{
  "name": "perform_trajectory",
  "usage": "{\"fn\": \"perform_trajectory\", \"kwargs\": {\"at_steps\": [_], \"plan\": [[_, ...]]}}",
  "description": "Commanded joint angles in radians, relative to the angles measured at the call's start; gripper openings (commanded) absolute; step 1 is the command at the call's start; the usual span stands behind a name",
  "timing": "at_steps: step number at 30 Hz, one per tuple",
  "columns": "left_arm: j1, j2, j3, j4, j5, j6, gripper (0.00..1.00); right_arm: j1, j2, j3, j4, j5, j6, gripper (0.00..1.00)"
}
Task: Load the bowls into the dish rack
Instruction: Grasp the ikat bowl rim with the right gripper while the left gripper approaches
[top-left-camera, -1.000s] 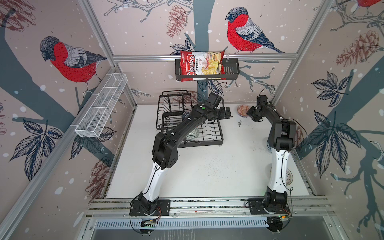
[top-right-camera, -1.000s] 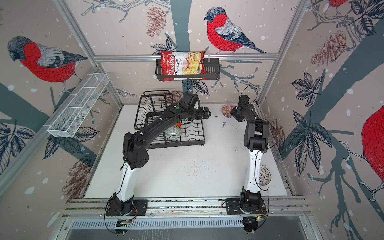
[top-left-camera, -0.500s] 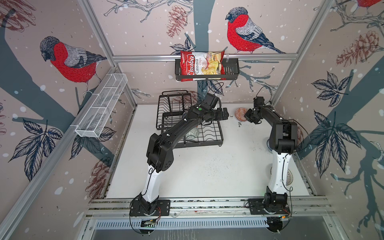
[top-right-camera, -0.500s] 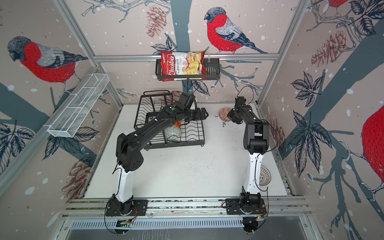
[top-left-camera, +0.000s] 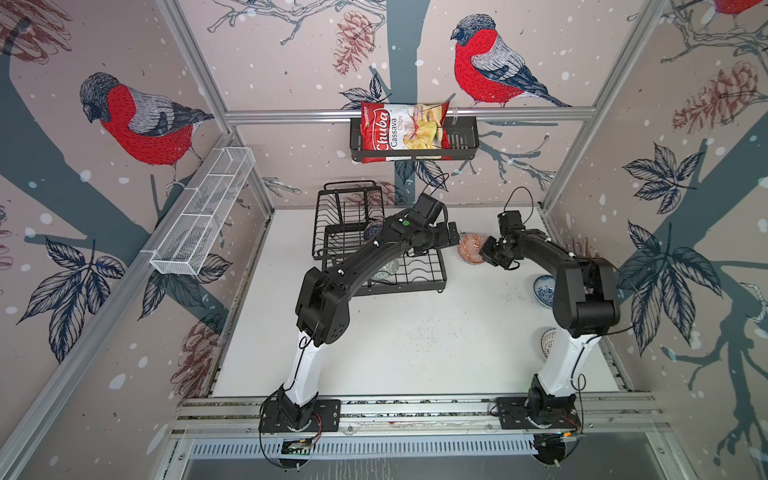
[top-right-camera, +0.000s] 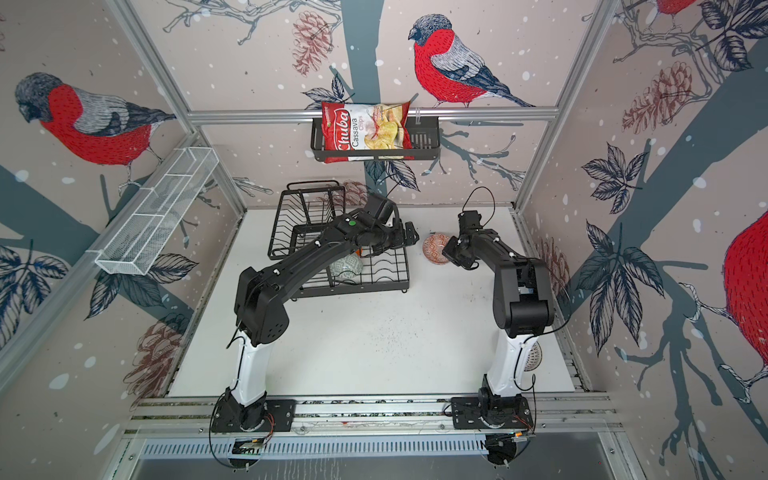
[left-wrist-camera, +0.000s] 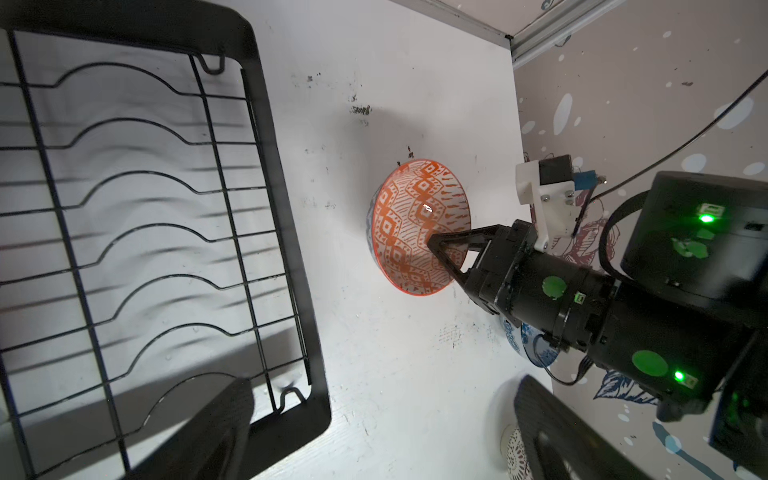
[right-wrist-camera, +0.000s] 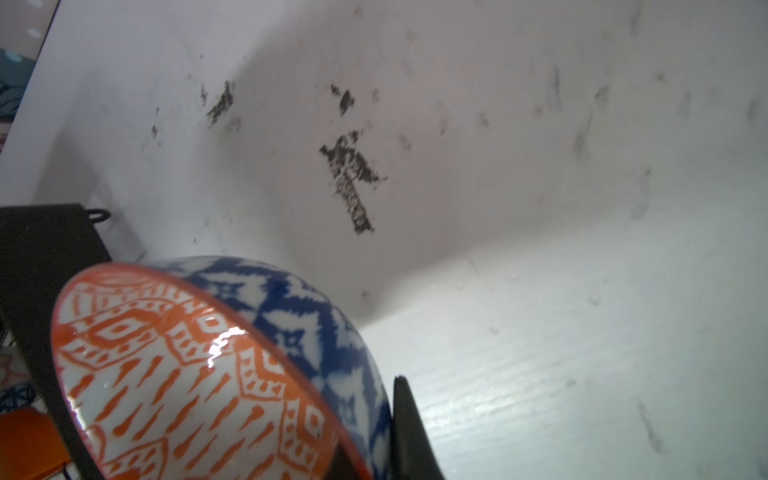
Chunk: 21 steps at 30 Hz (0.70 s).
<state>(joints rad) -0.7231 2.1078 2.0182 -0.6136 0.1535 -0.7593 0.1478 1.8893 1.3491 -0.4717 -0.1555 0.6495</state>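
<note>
My right gripper (top-left-camera: 485, 252) is shut on the rim of the orange-red/white patterned bowl (top-left-camera: 471, 248), blue outside, one finger in and one out (right-wrist-camera: 409, 432). The bowl (left-wrist-camera: 419, 232) is tipped on edge, its opening facing the dish rack (top-left-camera: 415, 279). My left gripper (top-left-camera: 452, 233) hangs open and empty over the rack's right edge (left-wrist-camera: 286, 232), a short way from that bowl. A grey-green patterned bowl (top-right-camera: 347, 266) lies in the rack's lower tier, partly under my left arm. A white bowl with blue flowers (top-left-camera: 542, 289) and a white lattice bowl (top-right-camera: 532, 355) sit beside my right arm.
A black shelf basket with a chips bag (top-left-camera: 401, 133) hangs on the back wall. A long white mesh basket (top-left-camera: 203, 212) runs along the left wall. The rack's raised upper basket (top-left-camera: 347, 208) stands at the back left. The right wall is close behind my right arm.
My right gripper closed on the patterned bowl's rim and drew it forward and left, tipping it on edge. My left arm's elbow swung left while its gripper stayed open by the rack.
</note>
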Motion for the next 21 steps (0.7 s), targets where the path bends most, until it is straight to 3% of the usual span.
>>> {"fn": "perform_trajectory", "kwargs": {"at_steps": [1, 9, 21], "plan": [[0.001, 0.019, 0.004, -0.025, -0.006, -0.016, 0.98, 0.034, -0.056, -0.022, 0.045, -0.011, 0.0, 0.02], [0.001, 0.046, -0.001, -0.004, -0.027, -0.003, 0.96, 0.113, -0.095, 0.015, -0.029, 0.002, -0.006, 0.03], [0.008, 0.087, -0.029, 0.051, 0.029, -0.023, 0.63, 0.168, -0.119, 0.088, -0.066, 0.016, -0.002, 0.03]]}}
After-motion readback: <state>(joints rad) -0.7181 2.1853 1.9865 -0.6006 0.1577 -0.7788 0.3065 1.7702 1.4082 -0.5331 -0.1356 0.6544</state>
